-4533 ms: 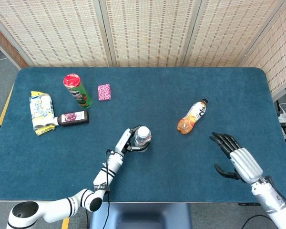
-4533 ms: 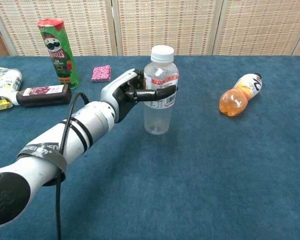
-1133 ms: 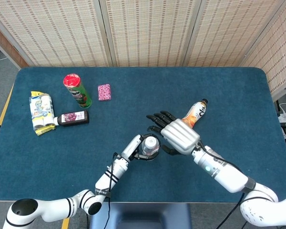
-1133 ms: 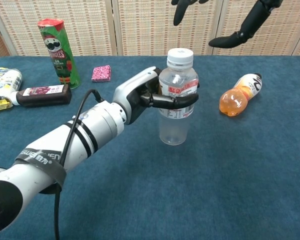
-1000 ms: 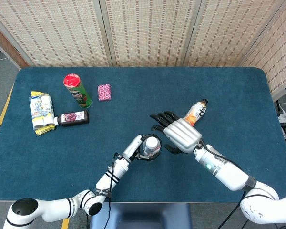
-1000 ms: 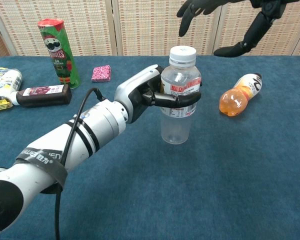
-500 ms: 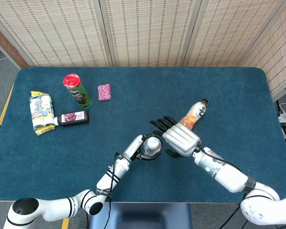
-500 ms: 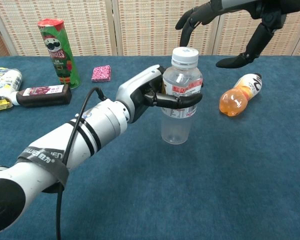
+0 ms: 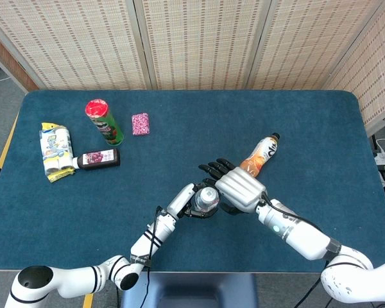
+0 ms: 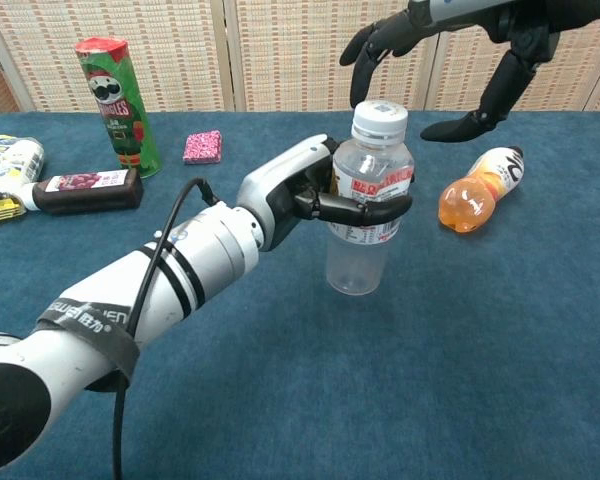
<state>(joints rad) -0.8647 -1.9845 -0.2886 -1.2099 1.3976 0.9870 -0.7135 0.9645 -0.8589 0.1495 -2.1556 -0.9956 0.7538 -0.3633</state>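
My left hand (image 10: pixel 298 198) grips a clear water bottle (image 10: pixel 369 200) with a white cap and a red-lettered label, holding it upright just above the table. From above, the bottle's cap (image 9: pixel 206 197) shows between both hands, with the left hand (image 9: pixel 185 200) to its left. My right hand (image 9: pixel 239 190) hovers over the bottle with its fingers spread and nothing in it. In the chest view the right hand (image 10: pixel 450 45) hangs just above and behind the cap, not touching it.
An orange drink bottle (image 9: pixel 258 156) lies on its side right of the hands. At the far left are a green chips can (image 9: pixel 103 121), a pink packet (image 9: pixel 140 123), a dark bottle (image 9: pixel 99 158) and a yellow-white snack pack (image 9: pixel 56 150). Blue cloth covers the table (image 9: pixel 321 128).
My left hand has carried the bottle rightward. My right hand came from the table's right side over the bottle and has moved closer to its cap.
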